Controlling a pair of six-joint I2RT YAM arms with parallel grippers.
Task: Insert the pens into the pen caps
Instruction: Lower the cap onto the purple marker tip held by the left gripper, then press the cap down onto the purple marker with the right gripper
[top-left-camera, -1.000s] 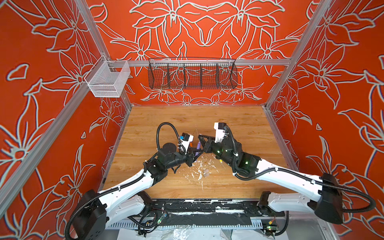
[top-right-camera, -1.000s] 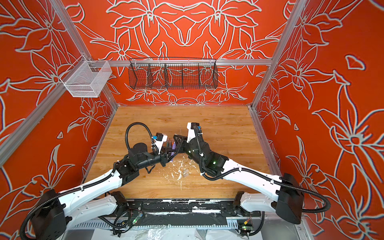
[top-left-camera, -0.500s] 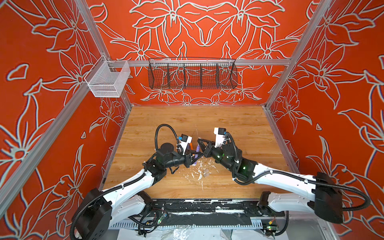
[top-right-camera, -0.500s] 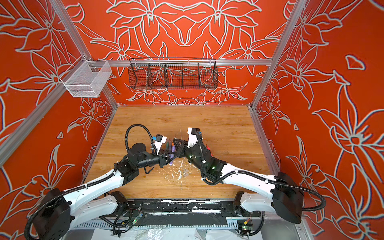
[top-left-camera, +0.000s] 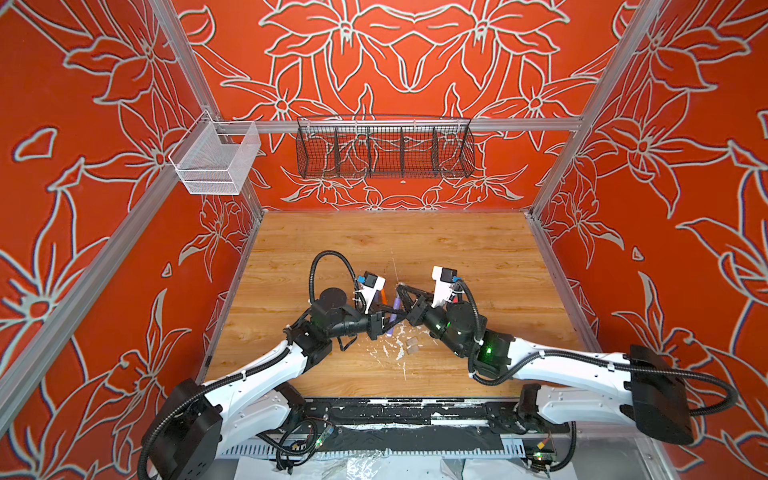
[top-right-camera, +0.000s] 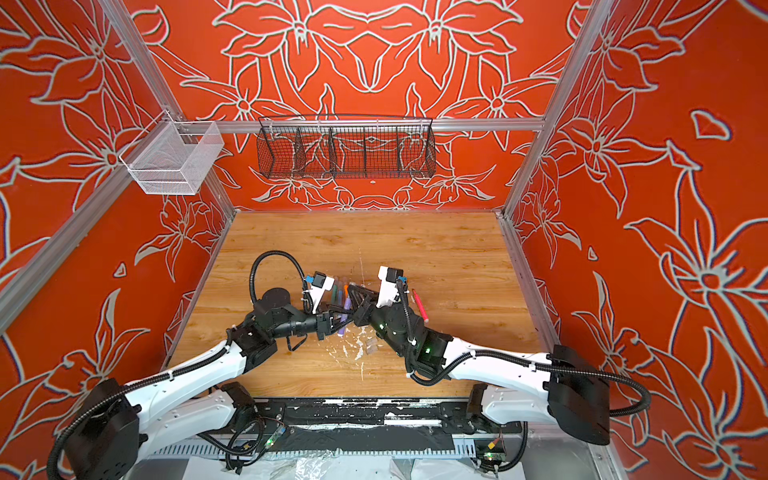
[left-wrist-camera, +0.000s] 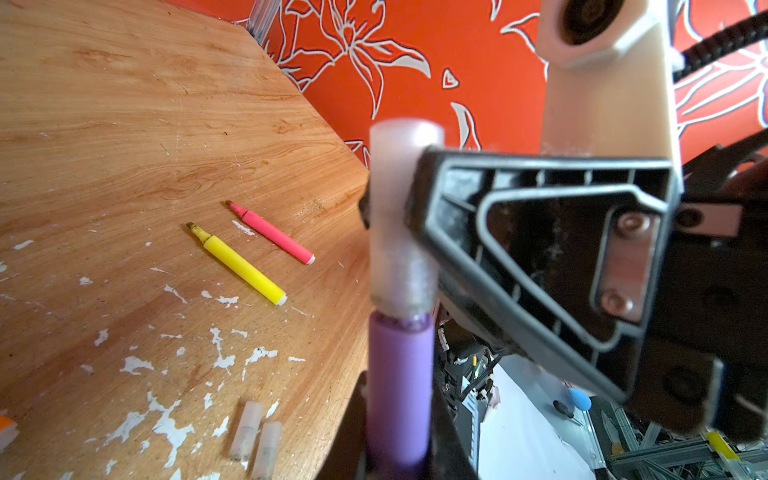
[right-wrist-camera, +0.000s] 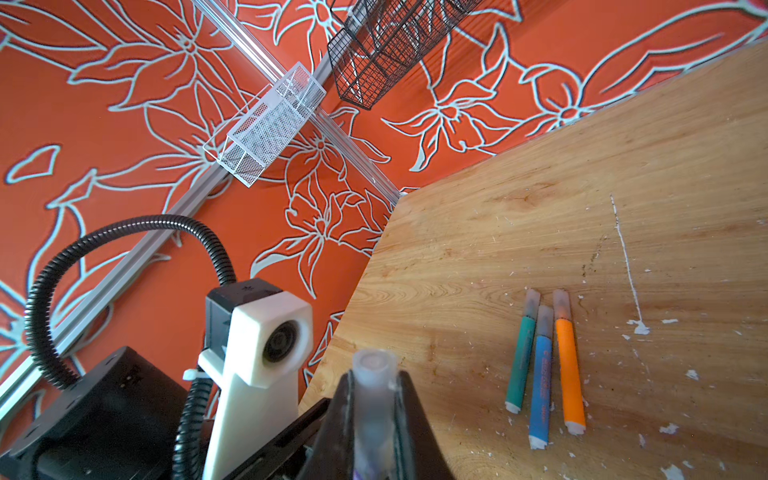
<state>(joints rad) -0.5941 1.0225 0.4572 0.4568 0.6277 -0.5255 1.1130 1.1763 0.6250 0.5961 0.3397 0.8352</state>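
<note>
The left hand (left-wrist-camera: 397, 428) is clamped on the purple pen (left-wrist-camera: 398, 374), the right hand (right-wrist-camera: 374, 415) on a clear cap (left-wrist-camera: 403, 232), both meeting above the surface (left-wrist-camera: 124, 124). It is better to push straight along the barrel, without bending.

Right gripper (right-wrist-camera: 374, 384), jaws clamped on a clear cap (right-wrist-camera: 373, 399) standing between them. On the table (right-wrist-camera: 540, 187), a green pen (right-wrist-camera: 521, 353), blue pen (right-wrist-camera: 541, 374) and orange pen (right-wrist-camera: 568, 365) lie close side by side, each capped, among white flecks (right-wrist-camera: 640, 328). Behind, the other arm's camera (right-wrist-camera: 266, 340). On the wall (right-wrist-camera: 104, 124), a white basket (right-wrist-camera: 266, 124) and a black basket (right-wrist-camera: 386, 54).
</note>
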